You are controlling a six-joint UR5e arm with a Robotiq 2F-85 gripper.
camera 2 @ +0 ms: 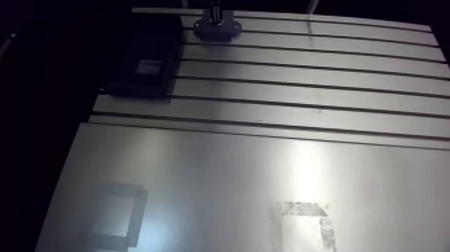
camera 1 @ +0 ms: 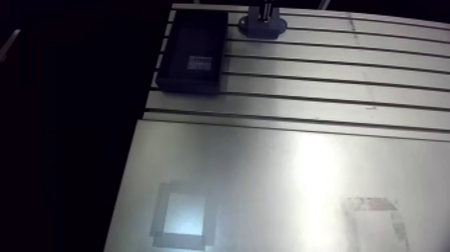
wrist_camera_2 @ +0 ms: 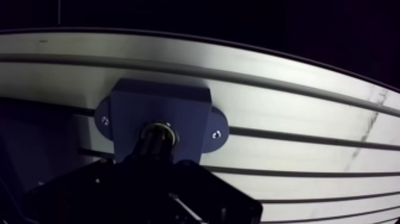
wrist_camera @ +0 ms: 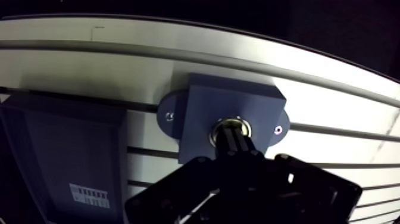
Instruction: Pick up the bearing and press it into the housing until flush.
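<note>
At twelve o'clock on the bench (camera 1: 335, 87), in the arm view, the housing (camera 1: 262, 27) sits flat on its flange by the far edge. The pincer (camera 1: 263, 9) stands upright over it. We judge the bore faces up so that a push runs squarely along it. A dark tray (camera 1: 193, 50) lies at about eleven o'clock, just beside the housing. A taped square (camera 1: 182, 216) marks seven o'clock and a fainter square (camera 1: 375, 218) five o'clock.

From the wrist view, the bearing (wrist_camera: 228, 123) shows as a bright ring in the housing's bore, directly under the pincer, which hides most of it. We cannot tell whether the pincer is spread, pressed together or pinching the ring. The bearing's axis stands upright, in line with the bore. We cannot judge whether it is flush. The housing's long axis, ear to ear, runs along the bench slots.
</note>
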